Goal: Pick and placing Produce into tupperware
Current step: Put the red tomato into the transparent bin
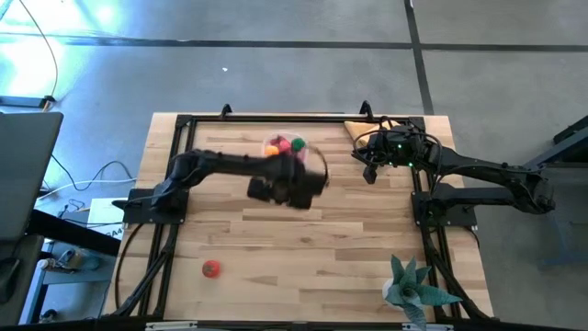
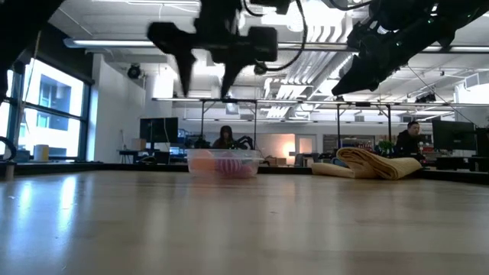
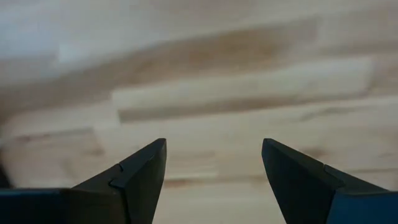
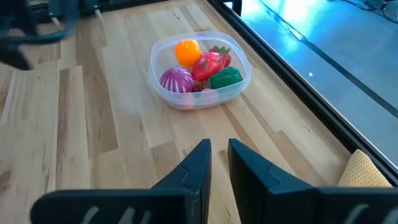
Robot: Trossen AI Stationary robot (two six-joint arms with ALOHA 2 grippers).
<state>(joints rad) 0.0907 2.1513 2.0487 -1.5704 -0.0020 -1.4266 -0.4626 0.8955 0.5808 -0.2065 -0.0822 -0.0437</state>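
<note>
The clear tupperware (image 4: 199, 68) stands on the table near its far edge and holds several produce pieces: orange (image 4: 188, 51), red (image 4: 211, 62), green (image 4: 225, 78) and magenta (image 4: 177, 79). One more red piece (image 1: 210, 268) lies alone on the wood near the front left. My left gripper (image 1: 287, 190) hangs open and empty above the table, just on the near side of the tupperware (image 1: 287, 147), pointing down at bare wood (image 3: 214, 149). My right gripper (image 4: 219, 146) is shut, empty, raised at the far right and slanted toward the tupperware.
A folded tan cloth (image 1: 358, 129) lies at the far right, beside the right arm. A teal spiky plant (image 1: 413, 285) stands at the front right corner. A black frame (image 1: 175, 165) runs along the table's edges. Bare wood spans the middle and front.
</note>
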